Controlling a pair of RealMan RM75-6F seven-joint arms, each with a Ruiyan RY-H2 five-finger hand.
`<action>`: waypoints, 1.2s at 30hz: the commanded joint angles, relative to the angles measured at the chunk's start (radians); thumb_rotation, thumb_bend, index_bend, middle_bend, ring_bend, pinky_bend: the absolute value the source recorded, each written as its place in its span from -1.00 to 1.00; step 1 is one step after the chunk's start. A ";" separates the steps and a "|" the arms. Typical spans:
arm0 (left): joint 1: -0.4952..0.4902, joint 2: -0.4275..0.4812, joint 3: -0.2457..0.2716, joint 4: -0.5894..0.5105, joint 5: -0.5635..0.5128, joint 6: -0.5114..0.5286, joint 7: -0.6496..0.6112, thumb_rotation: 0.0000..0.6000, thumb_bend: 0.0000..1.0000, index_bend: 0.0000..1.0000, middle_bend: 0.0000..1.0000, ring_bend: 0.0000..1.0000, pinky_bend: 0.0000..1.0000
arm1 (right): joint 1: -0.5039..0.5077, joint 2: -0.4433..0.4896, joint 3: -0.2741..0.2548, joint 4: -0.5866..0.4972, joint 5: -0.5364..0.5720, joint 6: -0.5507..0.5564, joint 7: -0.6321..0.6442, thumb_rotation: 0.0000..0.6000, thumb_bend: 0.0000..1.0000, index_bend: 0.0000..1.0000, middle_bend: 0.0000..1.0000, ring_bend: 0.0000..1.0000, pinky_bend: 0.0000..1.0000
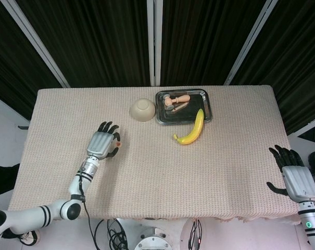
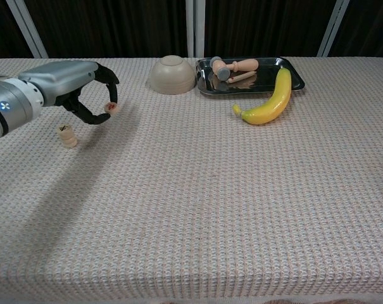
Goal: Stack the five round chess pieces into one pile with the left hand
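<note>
We see our left hand (image 2: 77, 85) pinching a round chess piece (image 2: 111, 107) above the table (image 2: 197, 190), red mark unreadable, while our right hand (image 1: 295, 174) lies spread, holding nothing.

The left hand (image 2: 74, 85), smooth grey metal with matte black fingers (image 2: 90, 117), pinches a pale wooden chess piece (image 2: 111, 107). Beneath it lies a rough woven cloth (image 2: 197, 190). Well off to its right sits a shiny metal tray (image 2: 291, 71).

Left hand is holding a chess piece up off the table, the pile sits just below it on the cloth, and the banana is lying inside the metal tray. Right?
Not quite. In the chest view the banana lies on the cloth, in front of the metal tray, leaning on its edge at most, not inside it. The rest holds: the left hand pinches a chess piece above the table, with the pile below it.
</note>
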 commanded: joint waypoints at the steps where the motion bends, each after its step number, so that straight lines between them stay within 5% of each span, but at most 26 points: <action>1: 0.032 0.140 0.002 -0.158 -0.045 0.018 0.062 1.00 -0.31 -0.02 -0.72 -1.00 -1.00 | 0.000 -0.001 -0.001 -0.001 -0.002 0.001 -0.002 1.00 -0.73 -1.00 -1.00 -1.00 -1.00; 10: 0.081 0.246 0.055 -0.265 -0.075 0.014 0.046 1.00 -0.30 -0.01 -0.72 -1.00 -1.00 | -0.001 -0.005 -0.006 -0.007 -0.014 0.006 -0.010 1.00 -0.73 -1.00 -1.00 -1.00 -1.00; 17: 0.110 0.223 0.095 -0.211 -0.009 0.017 -0.027 1.00 -0.30 -0.01 -0.72 -1.00 -1.00 | -0.002 -0.006 -0.005 -0.008 -0.010 0.006 -0.012 1.00 -0.73 -1.00 -1.00 -1.00 -1.00; 36: 0.128 0.157 0.100 -0.105 0.061 0.017 -0.117 1.00 -0.30 -0.03 -0.72 -1.00 -1.00 | 0.002 -0.008 -0.004 -0.005 0.002 -0.003 -0.017 1.00 -0.73 -1.00 -1.00 -1.00 -1.00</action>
